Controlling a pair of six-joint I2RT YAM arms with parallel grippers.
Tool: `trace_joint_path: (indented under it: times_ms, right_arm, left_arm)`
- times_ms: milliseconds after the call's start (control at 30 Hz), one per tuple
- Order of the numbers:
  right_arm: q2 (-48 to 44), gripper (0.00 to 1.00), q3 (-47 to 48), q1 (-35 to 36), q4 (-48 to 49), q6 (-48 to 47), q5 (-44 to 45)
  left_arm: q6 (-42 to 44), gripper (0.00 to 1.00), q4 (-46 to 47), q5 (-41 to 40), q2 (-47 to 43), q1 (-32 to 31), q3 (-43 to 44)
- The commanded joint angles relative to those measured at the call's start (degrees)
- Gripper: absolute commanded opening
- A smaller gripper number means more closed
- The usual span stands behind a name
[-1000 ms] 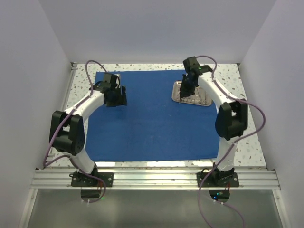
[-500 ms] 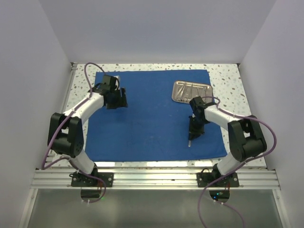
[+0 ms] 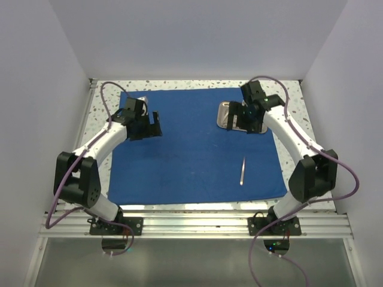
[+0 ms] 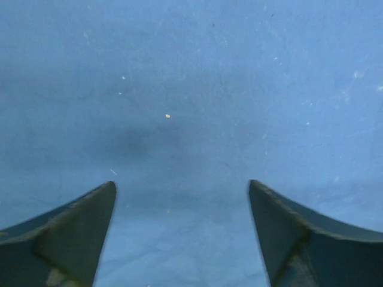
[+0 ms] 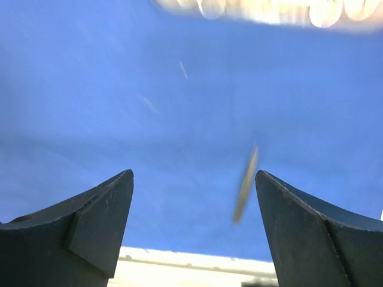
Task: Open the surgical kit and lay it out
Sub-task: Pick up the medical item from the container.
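Observation:
The royal-blue cloth wrap (image 3: 191,149) lies spread flat over the table. One slim silver instrument (image 3: 242,171) rests on its front right part, apart from both grippers. It shows blurred in the right wrist view (image 5: 245,182), lying on the cloth. The shiny steel tray (image 3: 223,115) stands at the cloth's back right, partly hidden by my right gripper (image 3: 248,119), which hangs over it. That gripper (image 5: 194,173) is open and empty. My left gripper (image 3: 148,127) hovers over the cloth's back left, open (image 4: 182,185), with only blue cloth (image 4: 191,89) beneath.
Speckled tabletop (image 3: 299,167) shows around the cloth. White walls close in the left, right and back. A metal rail (image 3: 191,224) runs along the near edge by the arm bases.
My right gripper carried the instrument from the tray to the cloth's front right, let it go, opened and swung back over the tray. The left gripper opened wider and shifted slightly.

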Motion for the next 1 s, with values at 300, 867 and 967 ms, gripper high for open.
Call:
trace_joint_path:
  times_ms: [300,867,967]
  right_arm:
    - [37.1,0.44,47.1,-1.8,-8.3,0.0,8.6]
    - [55.4,0.29,63.2,-4.5,-8.9,0.2,10.0]
    - [56.9,0.32,64.1,-4.6,-8.7,0.0,9.7]
  left_arm:
    - [-2.0,0.97,-1.4,-1.7,-6.2,-0.1,2.5]
    - [-3.2,0.92,-4.9,-5.1,-3.1,-0.1,5.0]
    - [-3.2,0.91,-5.3,-5.2,-1.8,-0.1,6.4]
